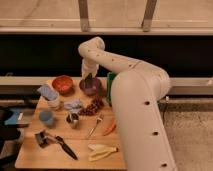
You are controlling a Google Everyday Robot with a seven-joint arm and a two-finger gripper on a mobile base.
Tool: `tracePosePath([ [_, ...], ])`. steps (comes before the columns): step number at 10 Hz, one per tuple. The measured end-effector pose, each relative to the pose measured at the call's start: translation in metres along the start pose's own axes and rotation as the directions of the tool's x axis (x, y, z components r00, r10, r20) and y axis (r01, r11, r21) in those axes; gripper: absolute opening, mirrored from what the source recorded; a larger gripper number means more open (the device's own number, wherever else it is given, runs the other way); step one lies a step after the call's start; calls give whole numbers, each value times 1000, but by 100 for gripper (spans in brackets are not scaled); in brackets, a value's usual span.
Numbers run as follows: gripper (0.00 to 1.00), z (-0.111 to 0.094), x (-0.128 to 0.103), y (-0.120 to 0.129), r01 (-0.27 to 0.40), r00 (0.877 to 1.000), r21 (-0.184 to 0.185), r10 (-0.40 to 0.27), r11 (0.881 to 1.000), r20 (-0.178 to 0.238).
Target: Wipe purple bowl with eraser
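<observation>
The purple bowl (91, 87) sits at the back of the wooden table (35, 155), right of the orange-red bowl (62, 83). My gripper (89, 75) hangs from the white arm (135, 100) down at a slight tilt above the purple bowl. A small dark block, the eraser (89, 78), sticks out below the gripper, and the gripper is shut on it. I cannot tell whether the eraser's tip touches the bowl.
On the table are a blue-grey pad (47, 91), a white cup (54, 103), a blue cup (46, 117), a metal cup (73, 120), grapes (93, 106), a spoon (94, 127), a carrot (110, 129), a banana (101, 151) and a black-handled tool (59, 142). A green object (109, 82) stands behind the arm.
</observation>
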Motion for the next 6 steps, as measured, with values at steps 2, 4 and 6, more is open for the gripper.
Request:
tracePosePath([
  [2, 12, 10, -16, -4, -4, 1000, 15, 5, 1000, -16],
  [4, 12, 15, -23, -6, -14, 1000, 4, 14, 1000, -21],
  [6, 12, 17, -27, 11, 14, 1000, -22, -15, 1000, -19],
])
